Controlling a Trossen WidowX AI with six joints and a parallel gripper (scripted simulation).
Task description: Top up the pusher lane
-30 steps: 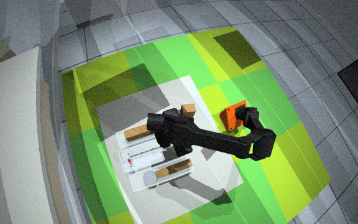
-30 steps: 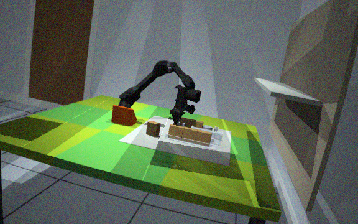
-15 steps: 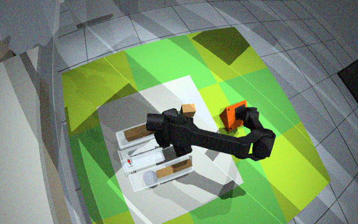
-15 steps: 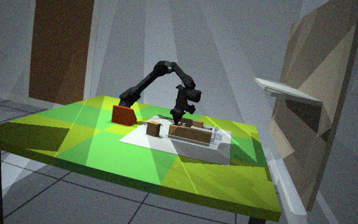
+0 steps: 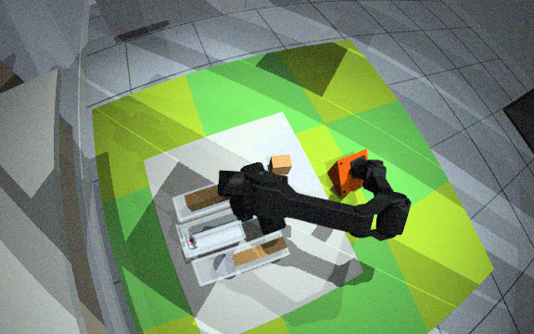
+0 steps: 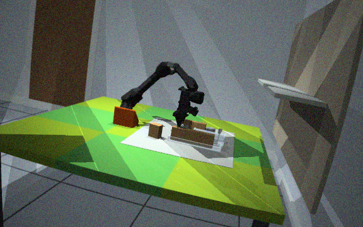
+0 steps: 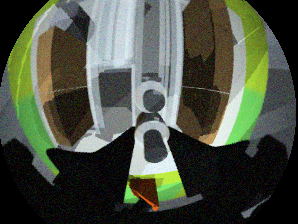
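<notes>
My gripper (image 6: 179, 126) (image 7: 150, 129) points down, shut on a jar (image 7: 152, 145) with a pale ring-shaped top and dark centre. The matching jar (image 7: 151, 97) stands just beyond it inside the narrow clear-walled lane (image 7: 172, 75); a dark plate edge shows behind that jar. From above, the held jar is in line with the lane jar, close in front of it. Its base and the low front stop are hidden by the fingers, so I cannot tell whether it touches the lane floor. In the top view the arm covers both jars.
Brown boxes fill side lanes on both sides, one box (image 5: 201, 199) (image 6: 192, 136) and another (image 5: 250, 254). A grey round item (image 5: 223, 263) sits at the far end of one side lane. A loose brown box (image 5: 280, 164) (image 6: 155, 130) stands on the white mat (image 5: 267, 134) (image 6: 144, 142).
</notes>
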